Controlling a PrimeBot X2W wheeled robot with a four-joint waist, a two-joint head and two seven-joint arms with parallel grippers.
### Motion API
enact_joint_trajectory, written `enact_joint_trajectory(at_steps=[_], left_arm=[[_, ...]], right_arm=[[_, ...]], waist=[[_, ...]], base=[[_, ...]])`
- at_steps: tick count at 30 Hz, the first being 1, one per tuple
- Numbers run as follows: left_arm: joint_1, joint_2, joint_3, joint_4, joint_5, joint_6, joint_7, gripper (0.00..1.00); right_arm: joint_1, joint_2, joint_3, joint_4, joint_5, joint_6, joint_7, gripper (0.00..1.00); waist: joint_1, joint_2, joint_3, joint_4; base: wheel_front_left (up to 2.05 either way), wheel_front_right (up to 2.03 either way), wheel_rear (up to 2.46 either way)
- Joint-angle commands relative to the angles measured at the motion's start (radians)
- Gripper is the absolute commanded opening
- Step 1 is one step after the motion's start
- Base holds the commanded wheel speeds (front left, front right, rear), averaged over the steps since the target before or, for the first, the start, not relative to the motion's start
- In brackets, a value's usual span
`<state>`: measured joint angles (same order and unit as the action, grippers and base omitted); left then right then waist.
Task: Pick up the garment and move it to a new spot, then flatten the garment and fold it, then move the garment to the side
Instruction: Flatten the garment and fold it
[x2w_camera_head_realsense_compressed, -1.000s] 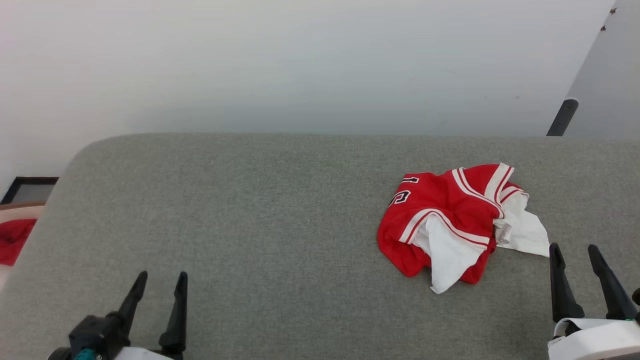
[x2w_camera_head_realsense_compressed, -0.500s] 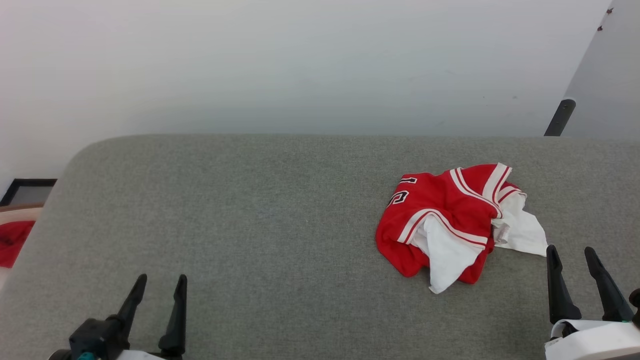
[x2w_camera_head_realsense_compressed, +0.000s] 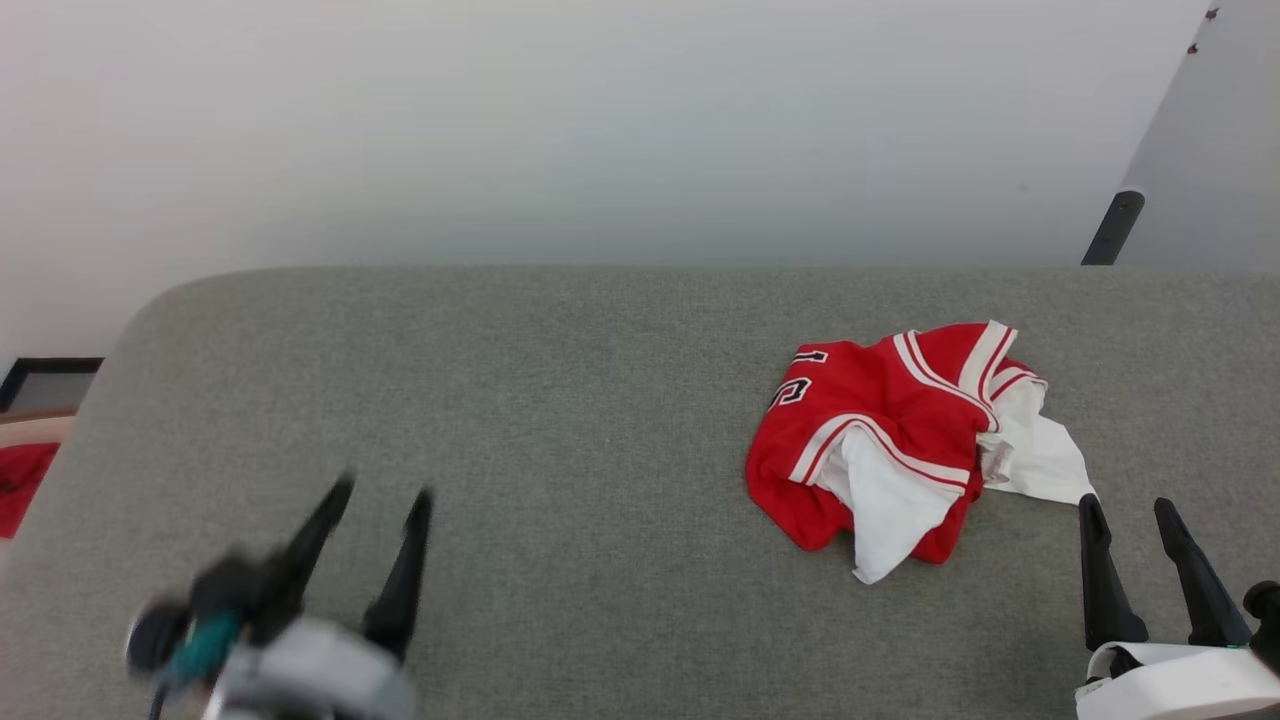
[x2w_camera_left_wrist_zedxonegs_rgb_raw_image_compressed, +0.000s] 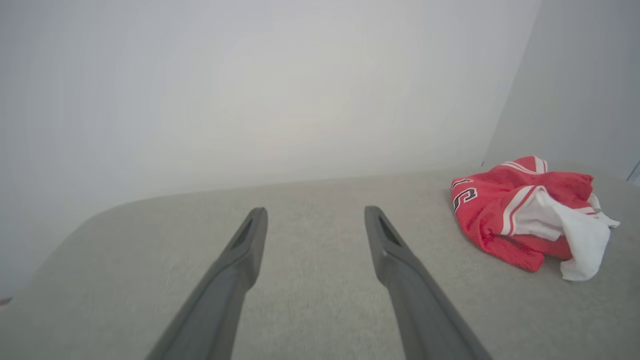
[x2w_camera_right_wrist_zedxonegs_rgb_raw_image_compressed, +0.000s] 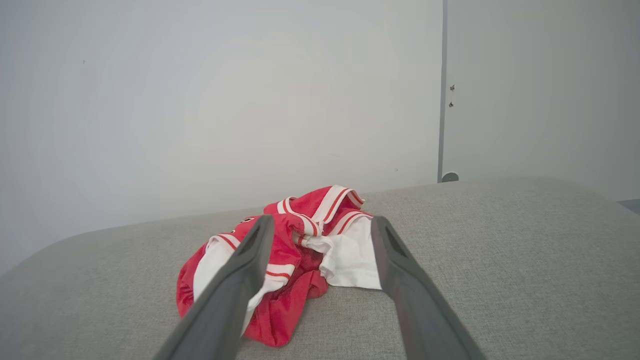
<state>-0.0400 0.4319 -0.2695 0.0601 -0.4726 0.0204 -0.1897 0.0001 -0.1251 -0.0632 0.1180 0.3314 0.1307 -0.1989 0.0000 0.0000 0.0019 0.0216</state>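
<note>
The garment (x2w_camera_head_realsense_compressed: 900, 440) is found crumpled in a loose heap on the grey, fabric-covered worktop (x2w_camera_head_realsense_compressed: 560, 400). It lies on the worktop's right half, about midway between the far and near edges. A bright red jersey body is seen bunched over itself, with two white sleeve parts spilling out. One sleeve part is draped toward the worktop's near edge and the other is spread toward its right end. Bands of red-and-white striped trim are shown across the top of the heap and along the folds where red meets white. On the side turned toward the worktop's left end, part of black lettering outlined in white is exposed, creased and only partly readable. The cloth is raised in soft folds.

The left pincer (x2w_camera_head_realsense_compressed: 385, 492) is held over the worktop's near left part and appears blurred in the head view. Its two fingers are spread apart with nothing between them. The right pincer (x2w_camera_head_realsense_compressed: 1128, 505) is held over the worktop's near right part, close by the corner of the white sleeve. That corner is not touched. This pincer is likewise spread wide and empty.
</note>
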Motion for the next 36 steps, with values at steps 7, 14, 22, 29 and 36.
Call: enact_joint_trajectory(at_steps=[7, 14, 22, 29, 36], left_arm=[[-0.369, -0.014, -0.158, 0.027, 0.027, -0.122, 0.229, 1.00], [-0.739, -0.124, -0.429, 0.207, -0.028, -0.150, 0.509, 1.00], [-0.877, -0.161, -0.661, 0.347, -0.288, -0.150, 0.737, 1.00], [-0.902, -0.163, -0.696, 0.420, -0.431, -0.150, 0.862, 1.00], [-0.917, -0.165, -0.714, 0.398, -0.531, -0.150, 0.916, 1.00]], right_arm=[[-0.045, 0.013, 0.015, 0.003, 0.006, 0.000, -0.023, 1.00], [-0.120, 0.025, 0.028, 0.025, 0.015, 0.000, -0.050, 1.00], [-0.187, 0.040, 0.040, 0.053, 0.028, 0.000, -0.065, 1.00], [-0.203, 0.061, 0.035, 0.040, 0.040, 0.000, -0.067, 1.00], [-0.206, 0.070, 0.029, 0.035, 0.044, 0.000, -0.067, 1.00]], waist=[[0.0000, 0.0000, 0.059, -0.035], [0.0000, 0.0000, 0.161, -0.102], [0.0000, 0.0000, 0.244, -0.197], [0.0000, 0.0000, 0.286, -0.249], [0.0000, 0.0000, 0.295, -0.266]], base=[[0.00, 0.00, 0.00], [0.00, 0.00, 0.00], [0.00, 0.00, 0.00], [0.00, 0.00, 0.00], [0.00, 0.00, 0.00]])
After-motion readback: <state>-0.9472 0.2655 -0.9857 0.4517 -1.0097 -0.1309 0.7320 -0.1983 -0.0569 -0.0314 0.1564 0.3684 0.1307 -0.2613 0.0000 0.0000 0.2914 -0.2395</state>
